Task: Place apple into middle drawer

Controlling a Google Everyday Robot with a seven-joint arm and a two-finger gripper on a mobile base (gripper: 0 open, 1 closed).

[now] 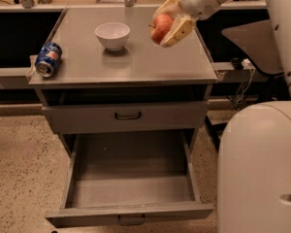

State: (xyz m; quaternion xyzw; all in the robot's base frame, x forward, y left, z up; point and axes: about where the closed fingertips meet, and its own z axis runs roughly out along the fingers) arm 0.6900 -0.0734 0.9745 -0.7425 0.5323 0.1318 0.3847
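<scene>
The red-orange apple (160, 27) is held in my gripper (168, 24), which is shut on it high above the right part of the cabinet top (136, 62). The pale fingers (178, 29) clasp the apple from both sides. The middle drawer (131, 178) is pulled out wide below, its grey tray bare inside, with a small dark handle (131, 221) on its front edge. The drawer front above it (126, 116) is closed.
A white bowl (112, 35) stands on the cabinet top left of the apple. A blue soda can (47, 59) lies on its side at the top's left edge. My white arm (259, 169) fills the lower right, beside the open drawer.
</scene>
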